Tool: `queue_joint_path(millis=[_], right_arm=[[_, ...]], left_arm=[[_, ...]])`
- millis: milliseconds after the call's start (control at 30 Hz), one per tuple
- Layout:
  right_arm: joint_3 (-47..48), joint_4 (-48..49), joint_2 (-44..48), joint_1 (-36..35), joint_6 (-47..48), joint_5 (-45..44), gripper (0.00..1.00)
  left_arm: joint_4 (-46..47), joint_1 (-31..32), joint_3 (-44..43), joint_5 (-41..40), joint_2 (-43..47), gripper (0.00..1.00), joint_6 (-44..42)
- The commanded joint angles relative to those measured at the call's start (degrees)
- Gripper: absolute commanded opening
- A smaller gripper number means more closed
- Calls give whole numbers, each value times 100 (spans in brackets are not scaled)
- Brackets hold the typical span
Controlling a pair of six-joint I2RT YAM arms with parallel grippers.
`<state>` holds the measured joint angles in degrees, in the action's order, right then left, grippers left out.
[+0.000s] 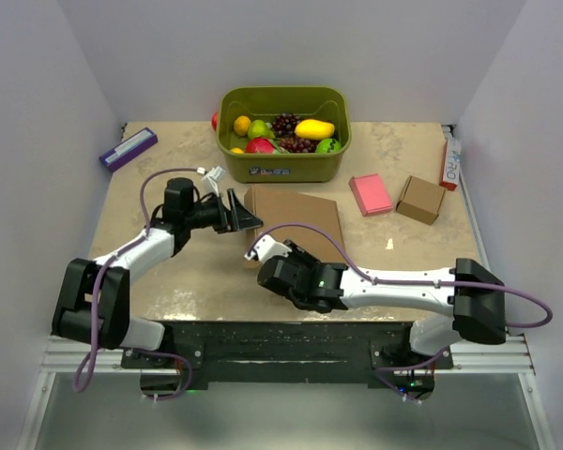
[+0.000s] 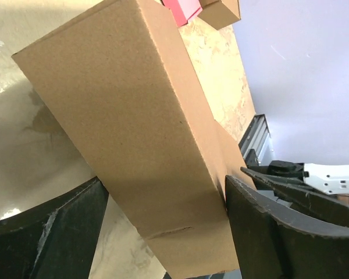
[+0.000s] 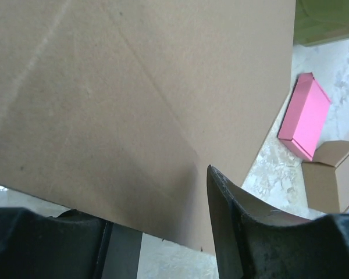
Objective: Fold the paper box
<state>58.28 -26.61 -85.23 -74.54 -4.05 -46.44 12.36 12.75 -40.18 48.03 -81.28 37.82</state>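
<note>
The paper box (image 1: 296,220) looks mostly folded, the left gripper (image 2: 163,186) gaping astride it, the right gripper's (image 3: 145,197) hold unclear.

One paper box (image 1: 291,206), one small box (image 1: 420,199), one pink block (image 1: 370,194), one fruit bin (image 1: 310,167)

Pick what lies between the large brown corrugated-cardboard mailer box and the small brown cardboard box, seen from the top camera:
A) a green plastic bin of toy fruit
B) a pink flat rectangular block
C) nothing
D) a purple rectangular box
B: the pink flat rectangular block lies to the right of the large brown corrugated-cardboard mailer box and to the left of the small brown cardboard box.
</note>
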Motion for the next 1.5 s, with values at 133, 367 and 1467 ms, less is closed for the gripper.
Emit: queue_joint_path(millis=[133, 367, 1467], right_arm=[[158, 67, 349, 177, -16, 100, 57], [-185, 955, 271, 81, 71, -190, 99], [-994, 4550, -1330, -280, 1381, -2898, 94]], left_arm=[[746, -36, 115, 600, -28, 73, 180], [1708, -27, 485, 998, -442, 53, 1148], [3519, -124, 1004, 1428, -811, 36, 2599]])
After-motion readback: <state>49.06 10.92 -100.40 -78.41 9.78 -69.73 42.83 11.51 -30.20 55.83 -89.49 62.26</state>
